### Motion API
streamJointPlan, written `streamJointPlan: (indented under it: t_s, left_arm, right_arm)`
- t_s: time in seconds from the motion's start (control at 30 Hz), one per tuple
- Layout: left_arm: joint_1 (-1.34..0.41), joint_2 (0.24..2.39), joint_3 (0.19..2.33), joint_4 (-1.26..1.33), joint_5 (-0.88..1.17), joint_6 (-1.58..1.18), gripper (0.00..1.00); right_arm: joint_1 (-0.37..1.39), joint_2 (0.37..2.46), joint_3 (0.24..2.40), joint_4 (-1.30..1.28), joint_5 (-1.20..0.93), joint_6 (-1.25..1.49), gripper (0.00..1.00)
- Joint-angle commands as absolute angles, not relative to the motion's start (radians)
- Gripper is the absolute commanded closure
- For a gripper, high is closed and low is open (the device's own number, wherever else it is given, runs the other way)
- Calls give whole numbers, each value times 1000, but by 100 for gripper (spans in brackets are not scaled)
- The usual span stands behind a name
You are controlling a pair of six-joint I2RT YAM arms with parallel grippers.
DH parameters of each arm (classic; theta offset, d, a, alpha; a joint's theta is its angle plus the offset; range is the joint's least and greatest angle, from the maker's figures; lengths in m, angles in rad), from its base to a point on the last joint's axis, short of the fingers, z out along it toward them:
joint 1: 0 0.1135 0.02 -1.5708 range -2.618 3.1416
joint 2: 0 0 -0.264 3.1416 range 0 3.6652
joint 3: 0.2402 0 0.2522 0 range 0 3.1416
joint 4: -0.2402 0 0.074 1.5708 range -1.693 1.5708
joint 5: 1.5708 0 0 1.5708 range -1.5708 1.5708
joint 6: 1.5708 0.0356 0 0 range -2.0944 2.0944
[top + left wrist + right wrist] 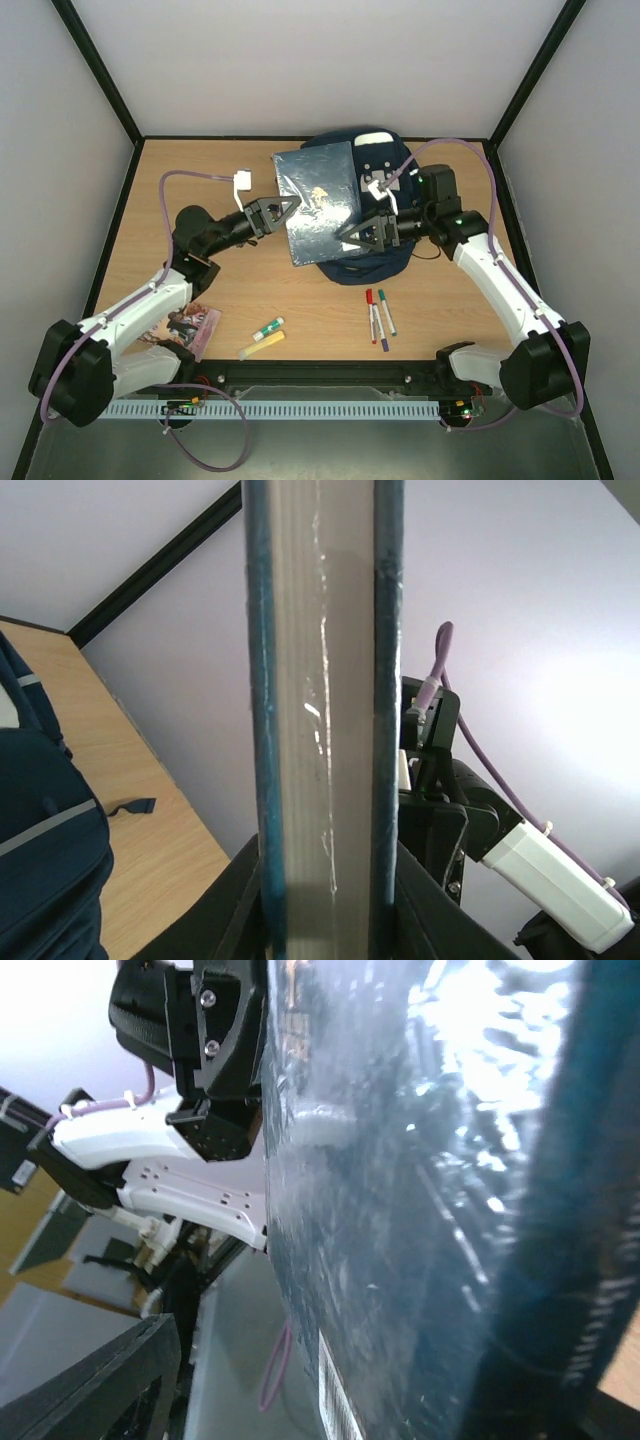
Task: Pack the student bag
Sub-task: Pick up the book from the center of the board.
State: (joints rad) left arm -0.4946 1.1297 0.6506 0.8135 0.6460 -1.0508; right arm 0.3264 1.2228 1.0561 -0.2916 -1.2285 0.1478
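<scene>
Student bag [398, 158] sits at the far edge of the table [300, 290], about the middle, lying flat, and its left part is covered by a book hovering over it.

Sweeping left to right: down at the near-left corner there's a small pinkish packet [190, 328] lying flat, partly tucked under the left arm. The left gripper [285, 208] is clamped on the left edge of the book [318, 200], a dark blue one in shiny plastic wrap. In the left wrist view the page edge runs straight up the middle, with the fingers [425, 910] pressed against both covers, so that's a real grip. Toward the near edge, a bit left of centre, lie a green-and-white stick [267, 329] and a yellow one [262, 345], just beside each other. Right of centre, three markers [378, 315] lie side by side, just in front of the bag.

The right gripper [352, 232] is at the book's right edge, near its lower corner, jaws spread wide. In the right wrist view one finger [100, 1380] stands clearly off the cover with a gap between. Can't tell if the other one touches the book, it's too blurry.
</scene>
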Motion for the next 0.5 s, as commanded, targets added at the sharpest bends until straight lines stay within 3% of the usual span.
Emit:
streamJointPlan:
  t_s: [0.0,0.23,0.37,0.47]
  left_arm:
    - [-500,1142,660,1004,643,-1070,98]
    - [-500,1199,676,1018,648,-1097,97]
    - [-500,1220,683,995,634,-1095,90]
    - [-500,1238,689,988,633,-1102,89]
  right_arm:
    - [323,1214,1116,-194,-1276,314,27]
    - [322,1210,1144,-187,-1248,391,50]
    - [322,1196,1130,-174,-1228,415,69]
    - [322,1186,1125,-178,-1215,412,74]
